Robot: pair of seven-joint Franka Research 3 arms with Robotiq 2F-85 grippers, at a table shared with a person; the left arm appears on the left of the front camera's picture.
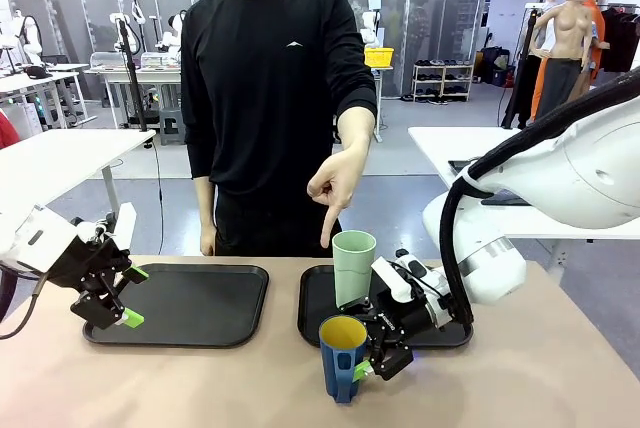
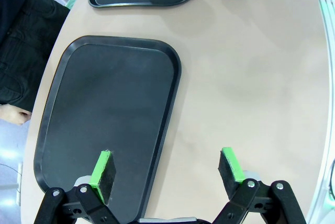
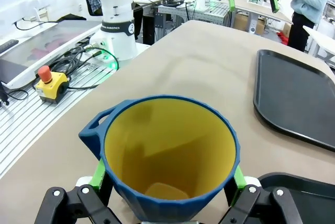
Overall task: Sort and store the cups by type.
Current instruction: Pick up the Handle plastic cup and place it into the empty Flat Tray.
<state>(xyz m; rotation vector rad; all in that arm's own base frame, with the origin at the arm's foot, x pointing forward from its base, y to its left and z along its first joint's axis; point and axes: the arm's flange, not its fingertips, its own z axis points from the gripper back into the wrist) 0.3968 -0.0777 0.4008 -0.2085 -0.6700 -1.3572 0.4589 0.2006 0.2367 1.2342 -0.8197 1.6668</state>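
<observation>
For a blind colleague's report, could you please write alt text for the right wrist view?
The right tool is closed on a dark blue mug with a yellow inside, seen from above, handle toward picture left. Behind it stretches the tan table, with a black tray at the right.

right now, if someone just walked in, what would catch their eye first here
Probably the person's hand, pointing straight down at the mint-green tumbler standing on the right tray. Next, the right gripper closed around the dark blue mug near the table's front edge, its yellow inside facing the right wrist camera. The left gripper hangs open over the left tray.
</observation>
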